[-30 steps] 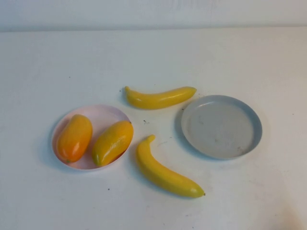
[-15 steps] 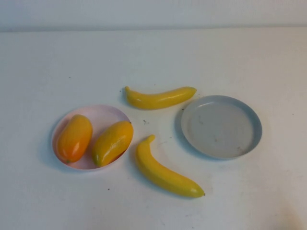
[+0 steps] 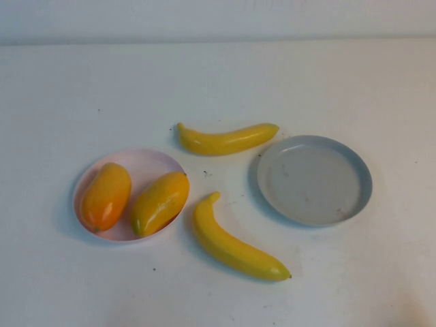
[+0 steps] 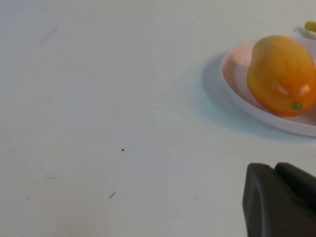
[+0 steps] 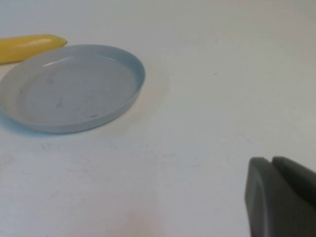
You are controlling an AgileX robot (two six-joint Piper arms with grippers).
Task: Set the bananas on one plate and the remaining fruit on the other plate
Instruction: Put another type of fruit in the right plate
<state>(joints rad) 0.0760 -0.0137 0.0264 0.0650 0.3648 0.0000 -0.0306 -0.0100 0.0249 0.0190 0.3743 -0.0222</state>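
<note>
Mangoes (image 3: 105,195), (image 3: 160,202): plump, glossy, on round pink plate (image 3: 146,161). Bananas (image 3: 227,139), (image 3: 235,242): slender, curved, on white table (image 3: 218,75) beside empty grey-blue plate (image 3: 315,180). Left gripper (image 4: 281,200), right gripper (image 5: 281,196): dark, low over bare table.

**Glossy fruit, matt table**

The bananas (image 3: 228,139) and the other fruit (image 3: 159,202) look like smooth plastic with a bright sheen. The grey-blue plate (image 3: 361,178) and pink plate (image 3: 144,159) are smooth, faintly satin. The white table (image 3: 102,88) is matt, lightly scuffed. Each claw, left (image 4: 279,202) and right (image 5: 281,197), looks like dull black plastic.
</note>
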